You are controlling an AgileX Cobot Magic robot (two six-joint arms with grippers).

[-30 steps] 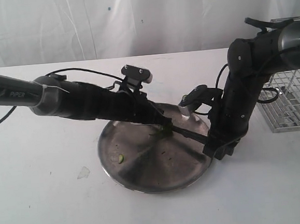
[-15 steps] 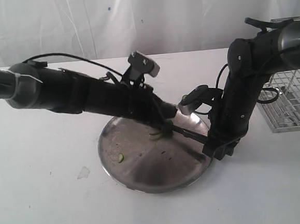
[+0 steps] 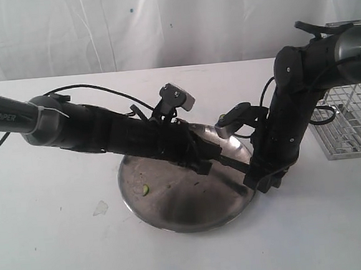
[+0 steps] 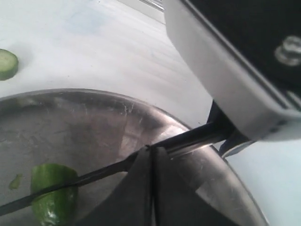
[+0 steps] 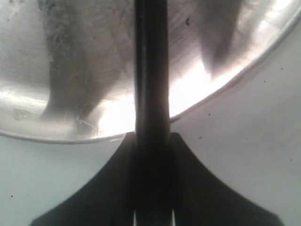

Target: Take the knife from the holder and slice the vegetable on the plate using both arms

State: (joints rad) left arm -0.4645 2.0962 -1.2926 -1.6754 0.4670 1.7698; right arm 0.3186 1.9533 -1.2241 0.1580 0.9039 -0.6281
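Note:
My right gripper [image 5: 151, 136] is shut on the black handle of the knife [image 5: 151, 70] at the right rim of the steel plate [image 3: 173, 204]. From there the knife [image 3: 229, 162] reaches left over the plate toward my left gripper [image 3: 201, 161]. That gripper is shut and empty, low over the plate's middle. In the left wrist view the dark blade [image 4: 94, 176] passes just beyond the closed fingertips [image 4: 146, 162] and lies across the green vegetable [image 4: 54, 195] on the plate [image 4: 70, 122]. The exterior view hides the vegetable behind the left gripper. The wire holder [image 3: 354, 121] stands at the far right.
A small round green slice [image 3: 145, 189] lies on the plate's left part, and another slice [image 4: 7, 63] lies on the white table beyond the rim. A faint smear [image 3: 100, 208] marks the table left of the plate. The right arm's grey wrist camera [image 3: 229, 122] hangs over the plate's far right rim.
My left arm has swung toward the exterior camera and to the right, so its gripper now sits farther over the plate and hides the vegetable from the exterior camera. The right arm and knife have not moved.

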